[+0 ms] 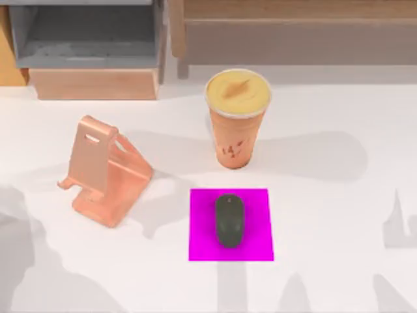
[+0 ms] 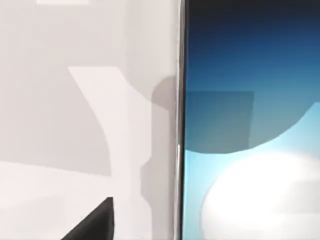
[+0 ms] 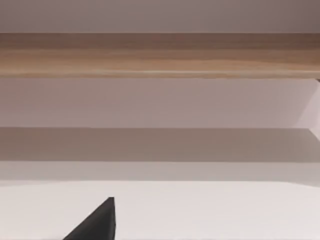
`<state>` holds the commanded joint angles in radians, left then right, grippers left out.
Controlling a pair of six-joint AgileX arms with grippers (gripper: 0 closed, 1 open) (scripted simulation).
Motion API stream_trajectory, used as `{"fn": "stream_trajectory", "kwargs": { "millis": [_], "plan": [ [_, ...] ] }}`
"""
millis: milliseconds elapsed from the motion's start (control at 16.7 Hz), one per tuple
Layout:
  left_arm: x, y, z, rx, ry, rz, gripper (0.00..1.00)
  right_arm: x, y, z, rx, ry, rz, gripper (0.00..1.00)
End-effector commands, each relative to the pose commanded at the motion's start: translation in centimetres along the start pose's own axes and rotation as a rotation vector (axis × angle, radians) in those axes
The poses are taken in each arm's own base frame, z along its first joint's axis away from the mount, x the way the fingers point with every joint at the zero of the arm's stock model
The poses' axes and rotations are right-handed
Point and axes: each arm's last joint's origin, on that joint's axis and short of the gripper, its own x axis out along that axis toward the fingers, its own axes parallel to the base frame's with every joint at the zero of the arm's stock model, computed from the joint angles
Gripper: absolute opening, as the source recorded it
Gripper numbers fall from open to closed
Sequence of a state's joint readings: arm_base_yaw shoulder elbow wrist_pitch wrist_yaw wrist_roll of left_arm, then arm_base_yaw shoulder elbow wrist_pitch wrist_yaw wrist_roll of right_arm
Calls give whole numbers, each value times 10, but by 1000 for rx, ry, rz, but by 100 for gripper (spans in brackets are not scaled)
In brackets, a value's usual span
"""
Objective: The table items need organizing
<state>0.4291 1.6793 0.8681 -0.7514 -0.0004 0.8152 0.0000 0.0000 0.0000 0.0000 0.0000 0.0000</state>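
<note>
orange cup [image 1: 237,119] with yellowish lid stands upright behind mouse [image 1: 229,220].

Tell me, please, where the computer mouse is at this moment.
In the top view, the mouse lies on the magenta mat near the table's middle, just below the orange cup and right of the copper phone stand.

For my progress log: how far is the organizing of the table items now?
Looks done: the mouse lies on the magenta mat. The cup stands behind it. In hand: the left wrist view is close on the smartphone held in the left gripper. Likely left: the phone stand holds nothing yet.
</note>
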Motion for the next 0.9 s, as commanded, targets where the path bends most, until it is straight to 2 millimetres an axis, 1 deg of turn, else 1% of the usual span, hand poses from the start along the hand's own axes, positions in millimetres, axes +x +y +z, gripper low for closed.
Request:
{"fn": "stream_trajectory", "kwargs": {
  "millis": [180, 420, 900],
  "plan": [
    [21, -2, -2, 0, 3, -4, 100, 0, 0, 0, 0, 0, 0, 100],
    [24, -2, -2, 0, 5, -6, 100, 0, 0, 0, 0, 0, 0, 100],
    [24, -2, -2, 0, 5, -6, 40, 0, 0, 0, 0, 0, 0, 100]
  ]
}}
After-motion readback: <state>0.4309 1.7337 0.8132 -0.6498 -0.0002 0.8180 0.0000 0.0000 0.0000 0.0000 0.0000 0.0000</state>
